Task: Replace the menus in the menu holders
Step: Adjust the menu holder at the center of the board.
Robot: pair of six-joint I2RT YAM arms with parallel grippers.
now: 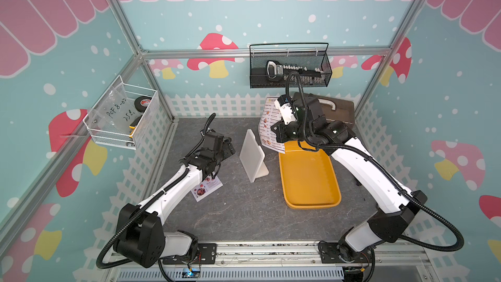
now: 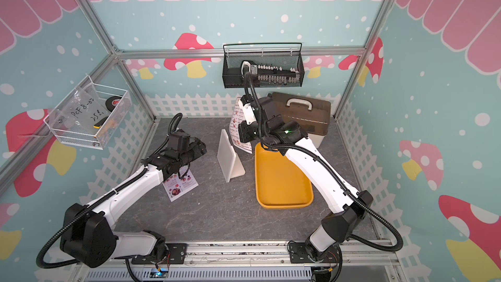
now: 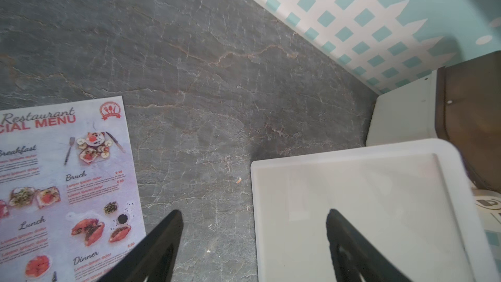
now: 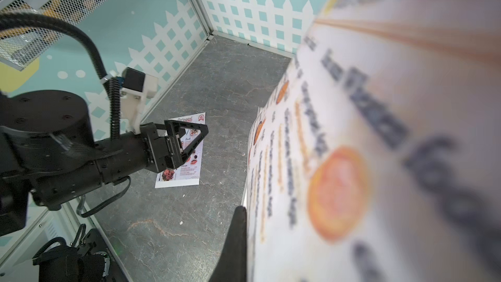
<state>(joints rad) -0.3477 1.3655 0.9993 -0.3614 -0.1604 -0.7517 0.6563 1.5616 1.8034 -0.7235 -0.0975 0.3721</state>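
Observation:
The white menu holder [image 1: 252, 155] [image 2: 229, 158] stands upright mid-table, and its front [image 3: 352, 199] shows plain white. The pinkish Special Menu [image 1: 207, 187] [image 3: 54, 185] [image 4: 187, 177] lies flat on the table under my left forearm. My left gripper [image 1: 227, 147] [image 3: 253, 215] hovers open just left of the holder, holding nothing. My right gripper [image 1: 273, 128] [image 4: 245, 212] is shut on the white Dim Sum menu [image 1: 268, 120] [image 2: 236, 128] [image 4: 352, 158]. It holds the sheet raised and nearly upright, behind and to the right of the holder. Only one finger [image 4: 235, 240] shows.
A yellow tray [image 1: 309, 180] lies right of the holder, under the right arm. A brown-lidded box [image 1: 339, 109] with a handle sits at the back right. A black wire basket [image 1: 290, 69] hangs on the back wall and a white one [image 1: 122, 115] on the left wall.

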